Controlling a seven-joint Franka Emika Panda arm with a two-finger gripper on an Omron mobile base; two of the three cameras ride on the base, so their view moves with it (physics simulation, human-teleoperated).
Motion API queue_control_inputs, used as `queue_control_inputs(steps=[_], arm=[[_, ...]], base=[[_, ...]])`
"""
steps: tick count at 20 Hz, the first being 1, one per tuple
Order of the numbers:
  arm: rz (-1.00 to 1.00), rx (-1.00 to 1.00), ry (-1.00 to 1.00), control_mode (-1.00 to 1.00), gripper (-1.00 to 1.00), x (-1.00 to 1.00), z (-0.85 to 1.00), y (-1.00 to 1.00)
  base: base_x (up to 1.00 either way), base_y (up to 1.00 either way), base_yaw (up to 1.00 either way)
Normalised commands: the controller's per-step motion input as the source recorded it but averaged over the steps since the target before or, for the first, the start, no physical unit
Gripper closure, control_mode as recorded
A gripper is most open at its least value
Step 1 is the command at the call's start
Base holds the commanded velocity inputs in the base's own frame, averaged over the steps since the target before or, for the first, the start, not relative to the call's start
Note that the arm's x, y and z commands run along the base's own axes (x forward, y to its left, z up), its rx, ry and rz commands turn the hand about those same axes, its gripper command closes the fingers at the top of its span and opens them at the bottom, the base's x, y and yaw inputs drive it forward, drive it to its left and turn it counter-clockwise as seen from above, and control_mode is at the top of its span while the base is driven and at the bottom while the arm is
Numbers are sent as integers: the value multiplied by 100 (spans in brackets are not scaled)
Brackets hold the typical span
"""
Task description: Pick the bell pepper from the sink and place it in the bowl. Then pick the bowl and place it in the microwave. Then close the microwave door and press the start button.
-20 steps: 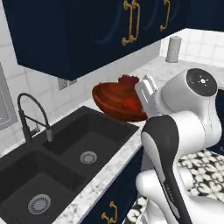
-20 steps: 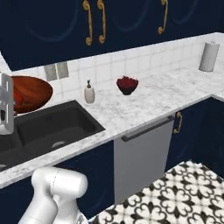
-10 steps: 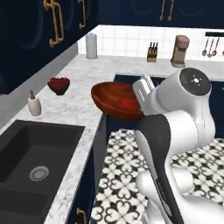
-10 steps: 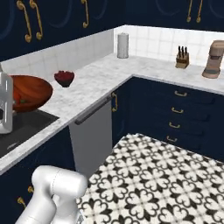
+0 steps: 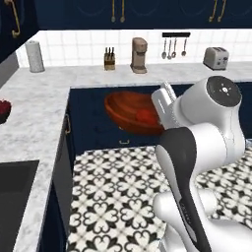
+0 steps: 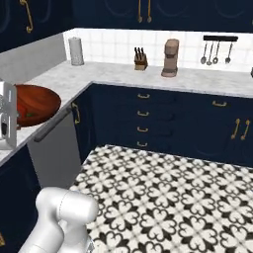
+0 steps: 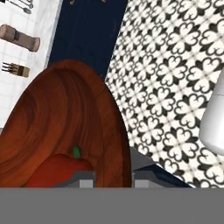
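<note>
A: Where is the small shiny red bell pepper (image 7: 61, 171)?

B: Inside the wide reddish-brown wooden bowl (image 5: 130, 112), whose rim is pinched by the claw (image 7: 113, 177) (held over the patterned floor).

A: How should it be carried?

B: Kept level, moved slowly.

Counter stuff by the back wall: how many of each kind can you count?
Paper towel roll: 1
Knife block: 1
Coffee machine: 1
Toaster: 1
Hanging utensils: 4
Total: 8
</note>
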Motion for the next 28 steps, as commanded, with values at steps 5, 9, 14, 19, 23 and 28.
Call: queue_control_inputs(steps=[5, 9, 14, 19, 23, 28], arm=[[0, 0, 0, 100, 100, 0, 0, 0], [0, 0, 0, 100, 100, 0, 0, 0], [0, 0, 0, 100, 100, 0, 0, 0], [0, 0, 0, 100, 100, 0, 0, 0], [0, 0, 0, 100, 100, 0, 0, 0], [0, 0, 0, 100, 100, 0, 0, 0]], base=[[18, -3, -66], [15, -26, -66], [20, -32, -64], [16, -37, -62], [21, -31, -62], [28, -40, -61]])
